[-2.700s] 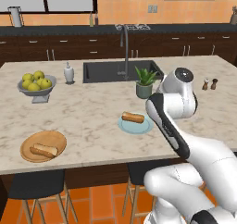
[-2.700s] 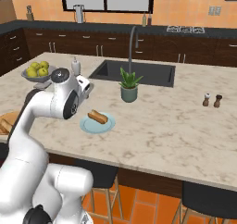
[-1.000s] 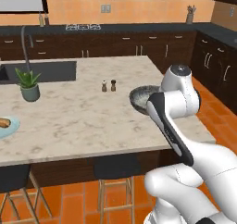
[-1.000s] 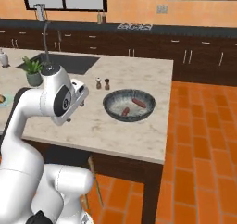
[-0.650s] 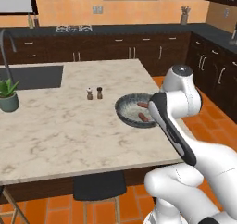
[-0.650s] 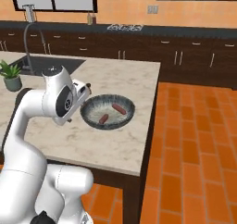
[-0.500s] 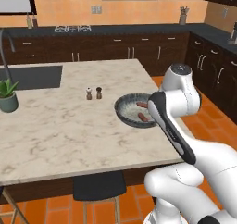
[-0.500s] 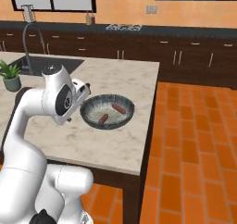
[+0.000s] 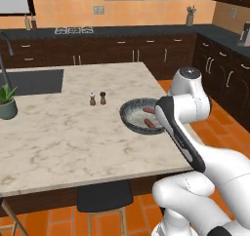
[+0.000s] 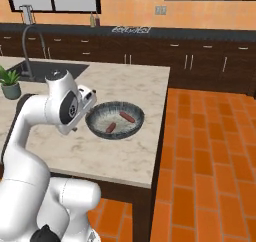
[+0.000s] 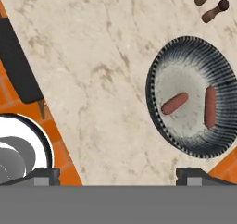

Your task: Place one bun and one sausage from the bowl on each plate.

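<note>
with the claw (image 11: 118,174) spread wide above the surface (image 11: 92,70), a sausage (image 11: 174,103) at 2 o'clock could roll away inside the bowl (image 11: 159,56) when pinched.

At the centre of the frame the wide dark bowl (image 10: 115,119) sits on the marble worktop (image 10: 125,156) near its right edge, holding two sausages (image 10: 127,117) that lie apart on the pale lining. The white arm (image 10: 60,106) rises at left, its head just beside the bowl's left rim. A potted plant (image 10: 10,83) stands at the far left by the sink (image 10: 42,68), and orange tile floor (image 10: 210,166) fills the right side.
</note>
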Controlling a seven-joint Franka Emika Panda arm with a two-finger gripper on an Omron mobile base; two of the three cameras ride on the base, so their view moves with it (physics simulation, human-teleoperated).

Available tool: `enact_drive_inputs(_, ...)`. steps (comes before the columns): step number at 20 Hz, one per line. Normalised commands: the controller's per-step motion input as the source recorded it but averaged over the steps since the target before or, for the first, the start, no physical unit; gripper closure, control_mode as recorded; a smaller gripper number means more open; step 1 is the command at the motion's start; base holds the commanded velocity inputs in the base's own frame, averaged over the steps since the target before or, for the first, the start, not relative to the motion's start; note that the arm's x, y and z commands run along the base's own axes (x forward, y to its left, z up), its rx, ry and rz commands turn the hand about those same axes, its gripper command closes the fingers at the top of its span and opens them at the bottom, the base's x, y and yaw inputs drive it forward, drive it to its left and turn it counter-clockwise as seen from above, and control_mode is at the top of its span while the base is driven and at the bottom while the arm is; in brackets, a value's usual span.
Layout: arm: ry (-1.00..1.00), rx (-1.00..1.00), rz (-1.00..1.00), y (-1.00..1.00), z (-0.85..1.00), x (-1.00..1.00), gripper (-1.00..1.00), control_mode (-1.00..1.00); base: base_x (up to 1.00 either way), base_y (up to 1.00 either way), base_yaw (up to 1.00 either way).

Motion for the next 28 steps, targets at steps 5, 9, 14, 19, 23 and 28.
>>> enact_drive_inputs(5, 0.19, 0.19, -0.09, -0.54, -0.07, 0.62, -1.00, -1.00, 0.00, 0.00, 0.00)
enact_drive_inputs(9, 0.21, 0.16, -0.49, 0.17, -0.25, 0.70, -1.00, -1.00, 0.00, 0.00, 0.00)
enact_drive_inputs(14, 0.15, -0.01, -0.51, 0.44, -0.51, 0.92, -1.00, -1.00, 0.00, 0.00, 0.00)
enact_drive_inputs(19, 0.18, 0.03, -0.41, 0.07, -0.53, 1.00, -1.00, -1.00, 0.00, 0.00, 0.00)
enact_drive_inputs(23, 0.18, 0.13, -0.30, -0.39, -0.14, 0.78, -1.00, -1.00, 0.00, 0.00, 0.00)
enact_drive_inputs(28, 0.05, 0.01, -0.07, -0.17, -0.28, 0.17, -1.00, -1.00, 0.00, 0.00, 0.00)
